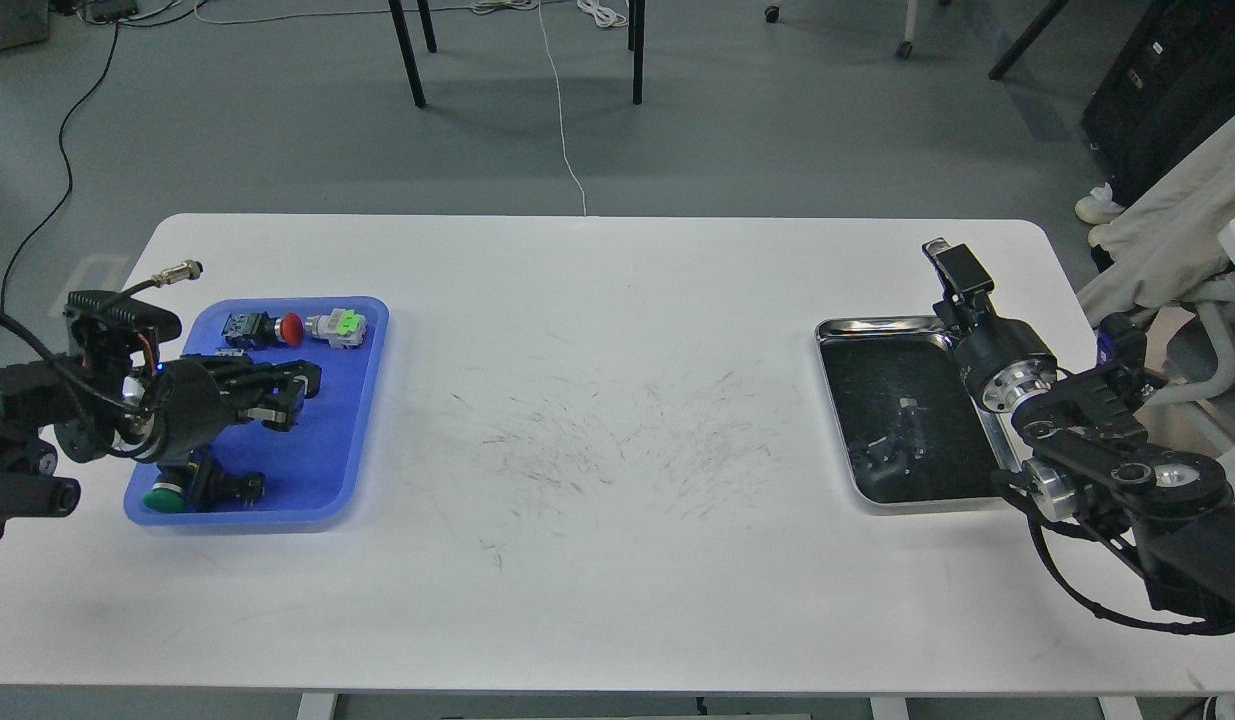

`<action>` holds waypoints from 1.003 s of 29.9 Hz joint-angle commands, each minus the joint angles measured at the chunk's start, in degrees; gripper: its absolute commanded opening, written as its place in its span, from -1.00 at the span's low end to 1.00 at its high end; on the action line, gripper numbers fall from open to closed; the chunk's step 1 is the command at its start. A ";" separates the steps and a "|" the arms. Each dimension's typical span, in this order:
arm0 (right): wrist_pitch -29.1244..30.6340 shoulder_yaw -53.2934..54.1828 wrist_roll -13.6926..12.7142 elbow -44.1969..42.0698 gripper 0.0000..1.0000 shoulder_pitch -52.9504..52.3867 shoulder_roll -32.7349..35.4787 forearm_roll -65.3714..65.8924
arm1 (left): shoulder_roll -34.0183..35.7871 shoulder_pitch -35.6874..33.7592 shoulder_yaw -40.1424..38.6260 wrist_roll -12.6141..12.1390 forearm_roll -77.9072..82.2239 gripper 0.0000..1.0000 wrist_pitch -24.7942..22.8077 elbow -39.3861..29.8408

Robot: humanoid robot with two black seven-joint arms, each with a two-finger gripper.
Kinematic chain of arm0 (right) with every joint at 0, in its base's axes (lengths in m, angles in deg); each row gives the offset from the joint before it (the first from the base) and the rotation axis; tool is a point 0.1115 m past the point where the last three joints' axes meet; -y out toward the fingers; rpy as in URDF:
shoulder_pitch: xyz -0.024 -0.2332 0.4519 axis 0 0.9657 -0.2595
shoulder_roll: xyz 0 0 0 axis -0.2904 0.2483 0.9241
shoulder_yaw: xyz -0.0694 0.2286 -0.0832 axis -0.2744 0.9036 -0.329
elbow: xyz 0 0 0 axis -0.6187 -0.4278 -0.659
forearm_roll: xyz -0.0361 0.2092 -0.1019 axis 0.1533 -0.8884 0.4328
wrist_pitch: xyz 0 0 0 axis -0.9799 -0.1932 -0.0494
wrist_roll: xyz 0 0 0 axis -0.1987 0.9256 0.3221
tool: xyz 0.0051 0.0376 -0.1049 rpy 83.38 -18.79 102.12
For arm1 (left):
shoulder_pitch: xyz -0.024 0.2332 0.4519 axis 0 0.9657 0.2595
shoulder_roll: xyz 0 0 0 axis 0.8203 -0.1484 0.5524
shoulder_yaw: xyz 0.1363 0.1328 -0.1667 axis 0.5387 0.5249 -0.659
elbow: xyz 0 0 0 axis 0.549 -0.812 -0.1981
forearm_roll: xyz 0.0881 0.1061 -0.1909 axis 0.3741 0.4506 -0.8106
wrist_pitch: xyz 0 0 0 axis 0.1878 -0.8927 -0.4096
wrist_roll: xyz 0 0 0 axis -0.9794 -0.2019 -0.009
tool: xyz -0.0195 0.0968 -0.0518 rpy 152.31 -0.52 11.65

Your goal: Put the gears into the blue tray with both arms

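Observation:
The blue tray (352,400) lies at the table's left end. My left gripper (295,396) hovers low over the tray's middle, its dark fingers (277,412) spread open with nothing visible between them. I can make out no gears anywhere; if any lie in the tray, they are hidden under the gripper or too small to see. My right gripper (952,265) stands at the far right edge of the steel tray (882,325), pointing away from me. It is small and dark, so its fingers cannot be told apart.
Push-button switches lie in the blue tray: a red-capped one (289,326), a pale one with a green tab (345,324) and a green-capped one (163,497). The steel tray's dark interior shows only reflections. Scuff marks (617,450) cover the table's middle.

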State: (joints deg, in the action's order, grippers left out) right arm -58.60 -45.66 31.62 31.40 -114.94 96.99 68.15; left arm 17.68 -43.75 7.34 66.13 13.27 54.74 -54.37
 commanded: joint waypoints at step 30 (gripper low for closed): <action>0.00 0.00 0.00 0.11 0.87 0.08 0.00 0.03 | 5.23 10.95 -17.30 0.01 -7.91 -0.85 -3.47 4.46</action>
State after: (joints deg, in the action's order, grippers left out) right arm -58.60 -45.67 31.62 31.50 -114.91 96.98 68.17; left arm 22.16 -33.10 -8.58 66.13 5.50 52.77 -49.77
